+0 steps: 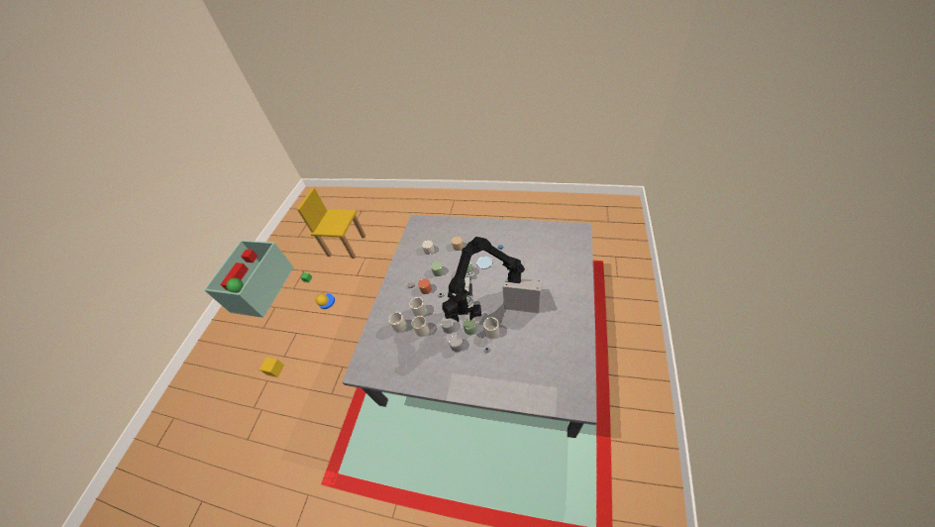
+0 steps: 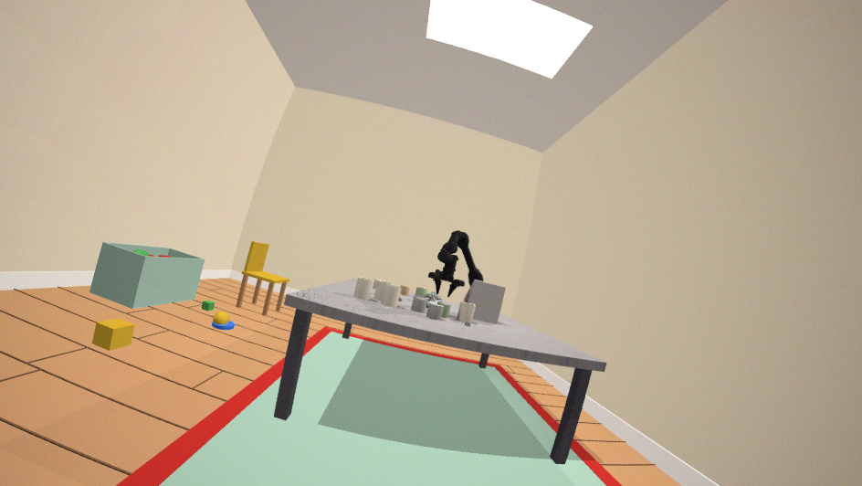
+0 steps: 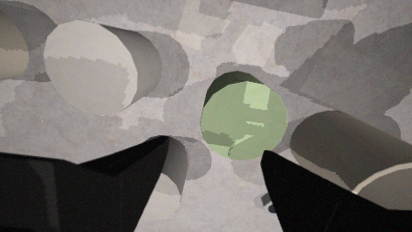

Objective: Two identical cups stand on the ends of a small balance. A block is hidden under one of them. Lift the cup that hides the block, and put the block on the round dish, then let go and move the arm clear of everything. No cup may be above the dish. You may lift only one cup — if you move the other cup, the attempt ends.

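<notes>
My gripper (image 1: 464,316) (image 2: 445,293) (image 3: 216,150) is open and empty, above and slightly to one side of a green cup. That green cup (image 1: 469,326) (image 2: 446,310) (image 3: 244,119) stands on the grey table, bottom up, among other cups. Another green cup (image 1: 468,267) shows partly behind the arm, at the balance's far end. The balance (image 2: 432,297) is mostly hidden by the arm in the top view. The block cannot be made out. The pale blue round dish (image 1: 484,263) lies beyond the balance with no cup above it.
Pale cups (image 1: 490,328) (image 1: 420,326) (image 3: 92,65) and grey cups (image 1: 456,342) (image 1: 448,325) stand close around the gripper. A grey box (image 1: 521,297) (image 2: 488,301) stands near the arm's base. An orange cup (image 1: 425,285) and a third green cup (image 1: 437,268) stand farther left.
</notes>
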Tool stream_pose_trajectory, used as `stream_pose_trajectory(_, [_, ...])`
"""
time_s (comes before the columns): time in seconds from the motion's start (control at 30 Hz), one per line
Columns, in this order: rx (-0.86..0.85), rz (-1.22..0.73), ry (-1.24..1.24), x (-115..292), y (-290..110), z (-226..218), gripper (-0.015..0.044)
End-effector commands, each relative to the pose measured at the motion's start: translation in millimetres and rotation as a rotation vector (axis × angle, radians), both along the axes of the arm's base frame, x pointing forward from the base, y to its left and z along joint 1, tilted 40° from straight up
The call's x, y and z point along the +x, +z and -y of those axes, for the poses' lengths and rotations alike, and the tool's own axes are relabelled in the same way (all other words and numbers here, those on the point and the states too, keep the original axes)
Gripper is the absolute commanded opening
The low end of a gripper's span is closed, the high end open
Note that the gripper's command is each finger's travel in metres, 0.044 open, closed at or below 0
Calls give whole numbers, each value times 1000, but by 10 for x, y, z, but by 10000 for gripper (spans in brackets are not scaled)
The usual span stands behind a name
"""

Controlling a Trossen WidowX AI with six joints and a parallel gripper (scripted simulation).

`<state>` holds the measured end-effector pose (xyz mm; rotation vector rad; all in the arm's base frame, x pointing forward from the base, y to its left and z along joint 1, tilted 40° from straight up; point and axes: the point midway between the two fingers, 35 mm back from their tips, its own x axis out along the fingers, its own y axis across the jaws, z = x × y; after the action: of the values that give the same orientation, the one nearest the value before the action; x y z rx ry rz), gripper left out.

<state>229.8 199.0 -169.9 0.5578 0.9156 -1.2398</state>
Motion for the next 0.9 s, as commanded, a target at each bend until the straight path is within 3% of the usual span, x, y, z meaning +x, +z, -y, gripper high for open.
stream_pose_trajectory(0.0, [8, -47, 66, 46, 50, -6, 260])
stream_pose_trajectory(0.87, [-76, -550, 803, 204, 433, 279, 260])
